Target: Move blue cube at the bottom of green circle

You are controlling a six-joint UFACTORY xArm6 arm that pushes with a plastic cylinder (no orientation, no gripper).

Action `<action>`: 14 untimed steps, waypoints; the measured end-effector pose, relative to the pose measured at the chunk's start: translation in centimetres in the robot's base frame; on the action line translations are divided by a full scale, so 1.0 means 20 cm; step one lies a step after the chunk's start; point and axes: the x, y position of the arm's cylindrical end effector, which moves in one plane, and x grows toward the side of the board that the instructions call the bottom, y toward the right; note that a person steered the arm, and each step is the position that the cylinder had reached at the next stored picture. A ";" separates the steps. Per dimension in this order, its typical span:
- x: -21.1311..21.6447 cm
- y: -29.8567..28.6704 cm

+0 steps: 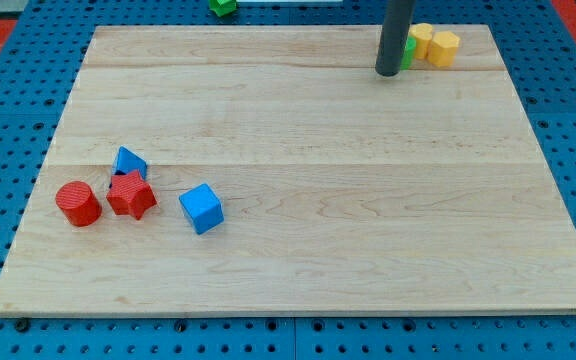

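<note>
There was no pincer to open or close: my tip [389,73] held nothing and rested at the desk's [298,250] far right, touching the green circle [408,52], which it mostly hid. Just right of that sat two yellow blocks [434,45]. The blue cube [201,208] lay well apart at the near left, beside the red star [131,195], red cylinder [78,203] and blue triangle [128,161]. A careless move away could nudge the green circle; an off-centre push could spin the cube off course.

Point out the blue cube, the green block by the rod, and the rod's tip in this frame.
blue cube [201,208]: camera view, its top face.
green block [408,53]: camera view, the sliver showing right of the rod.
my tip [389,72]: camera view, the rod's very bottom end, touching the green block's left side.
</note>
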 end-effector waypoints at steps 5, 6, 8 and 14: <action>0.95 -0.66; 1.23 -0.79; 1.06 -1.30; 0.52 -1.30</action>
